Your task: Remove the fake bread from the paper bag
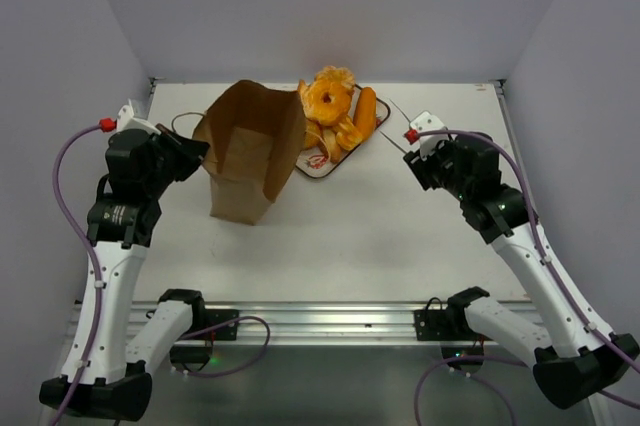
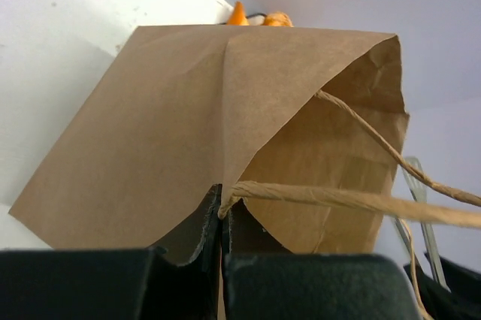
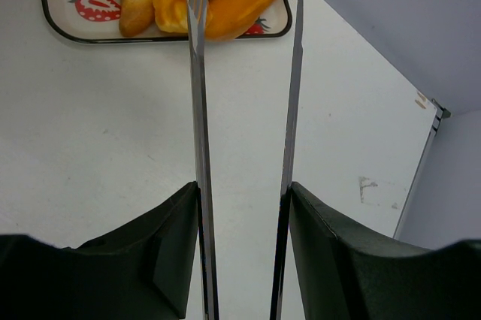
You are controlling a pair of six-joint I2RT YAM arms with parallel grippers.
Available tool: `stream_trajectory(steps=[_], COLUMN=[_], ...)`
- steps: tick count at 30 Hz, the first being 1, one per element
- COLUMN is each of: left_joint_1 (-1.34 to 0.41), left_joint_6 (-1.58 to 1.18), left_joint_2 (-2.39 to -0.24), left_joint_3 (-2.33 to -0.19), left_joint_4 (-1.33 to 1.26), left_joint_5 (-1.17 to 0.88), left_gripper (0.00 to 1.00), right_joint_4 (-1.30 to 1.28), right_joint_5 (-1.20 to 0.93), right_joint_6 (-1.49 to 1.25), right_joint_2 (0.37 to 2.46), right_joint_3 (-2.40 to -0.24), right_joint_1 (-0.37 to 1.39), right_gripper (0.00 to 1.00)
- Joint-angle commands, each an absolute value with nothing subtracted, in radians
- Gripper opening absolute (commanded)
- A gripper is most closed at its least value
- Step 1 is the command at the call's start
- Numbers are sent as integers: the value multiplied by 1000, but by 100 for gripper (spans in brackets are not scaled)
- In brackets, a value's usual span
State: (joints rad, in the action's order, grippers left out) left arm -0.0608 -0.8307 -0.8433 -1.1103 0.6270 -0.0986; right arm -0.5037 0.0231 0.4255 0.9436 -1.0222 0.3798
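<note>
The fake bread (image 1: 335, 111) sits heaped on the strawberry-print tray (image 1: 318, 168) at the back of the counter (image 1: 380, 236), just to the right of the paper bag (image 1: 250, 151). You can see well down into the bag, and no piece shows inside. The bag stands upright, mouth up. Your left end effector (image 1: 195, 151) is clamped shut on the bag's rim beside a cord handle (image 2: 338, 200), probably to steady the bag and hold its mouth open. Your right end effector (image 3: 244, 200) grips a pair of metal tongs (image 3: 197, 72), tips aimed at the tray and well apart from the bag. I'd judge the tongs are there to reach down into the narrow bag.
</note>
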Motion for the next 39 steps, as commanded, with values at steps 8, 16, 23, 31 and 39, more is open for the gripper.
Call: stream_trajectory(steps=[8, 16, 23, 31, 39], left_joint_1=[-34, 0, 0, 0, 0], left_joint_6=[-836, -764, -746, -716, -623], left_joint_2=[-871, -859, -812, -770, -727], left_joint_3=[-1125, -1028, -1075, -1118, -1195], left_joint_4=[629, 618, 672, 658, 658], left_joint_5=[155, 190, 209, 140, 40], left_gripper=[0, 15, 45, 86, 90], right_joint_4=[-483, -482, -483, -517, -548], right_joint_5=[5, 5, -20, -51, -98], right_joint_6=[400, 400, 397, 384, 342], right_joint_2=[910, 897, 905, 943, 1098], right_joint_3=[-1011, -999, -997, -1005, -1025], right_joint_1=[360, 353, 348, 336, 247], right_gripper=[52, 52, 52, 52, 52])
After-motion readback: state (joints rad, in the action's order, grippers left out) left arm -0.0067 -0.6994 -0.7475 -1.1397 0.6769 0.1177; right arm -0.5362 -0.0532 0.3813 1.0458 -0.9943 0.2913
